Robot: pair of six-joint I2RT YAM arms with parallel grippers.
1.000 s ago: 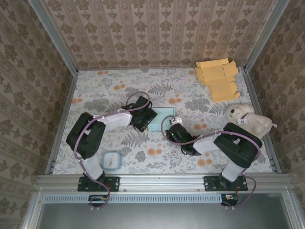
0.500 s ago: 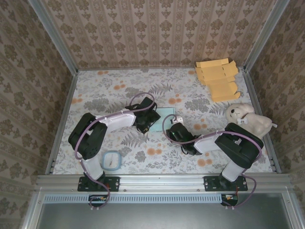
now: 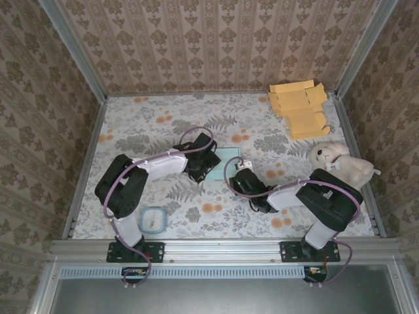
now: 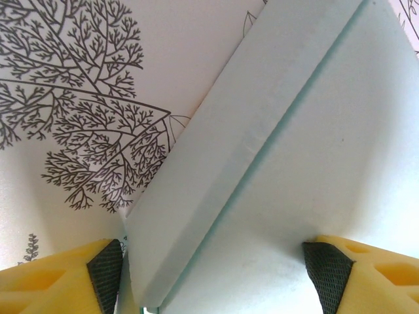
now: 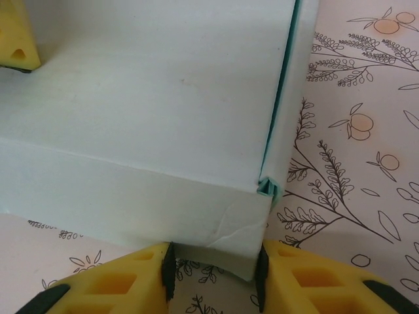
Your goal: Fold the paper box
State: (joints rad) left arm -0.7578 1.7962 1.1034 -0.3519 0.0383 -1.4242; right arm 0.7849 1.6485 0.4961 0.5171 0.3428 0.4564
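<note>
On the table (image 3: 144,124), right claw (image 5: 215,271) pinches the paper box (image 5: 144,98) corner; left claw (image 4: 216,275), agape, straddles it.

Both the left arm (image 3: 160,163) and right arm (image 3: 286,193) are white links and bulky black joints (glossy), each trailing a lilac cable (image 3: 195,129). Yellow fingers (image 4: 39,284) carry dark pads (image 4: 106,271).

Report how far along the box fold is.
Done: the paper box looks assembled, with its walls up and lid down. In hand: the right gripper pinches a creased corner where a teal edge sticks out slightly, while the left gripper straddles another edge, open. Left: probably seating that corner and letting go. A single yellow flat lies unfolded at the far right.
</note>
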